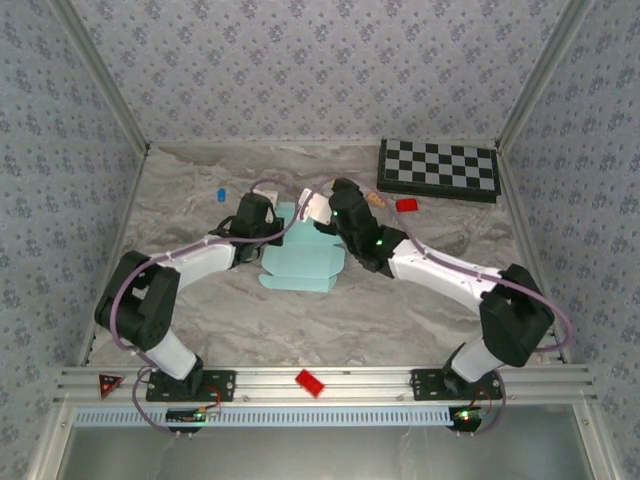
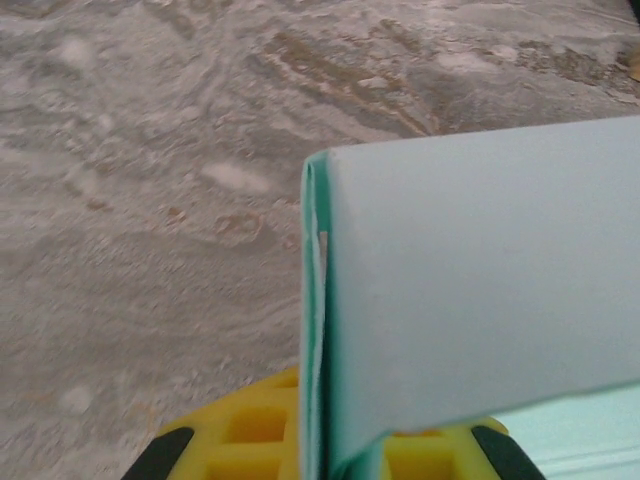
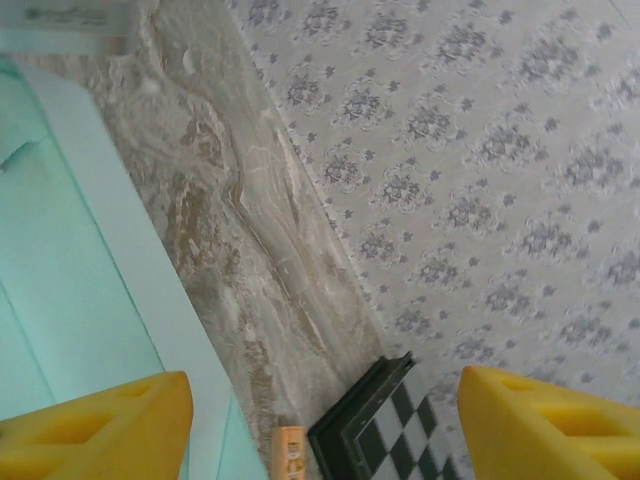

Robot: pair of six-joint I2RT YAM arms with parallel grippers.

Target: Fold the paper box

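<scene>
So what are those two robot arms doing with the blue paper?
They are folding a paper box on the table. The left hand pinches one flap and holds it up. The right hand is open near the sheet, holding nothing. Most of the box lies flat, not yet folded.

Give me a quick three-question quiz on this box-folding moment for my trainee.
1. True or false: the left fingers are shut on a flap of the pale mint thin-card paper box.
2. Which thing lies in the table's far right corner? A: the black-and-white checkered board. B: the small blue object. C: the mint box.
3. Fill in: the right fingers stand ____, with nothing between them.
Key: 1 true; 2 A; 3 open.
</scene>
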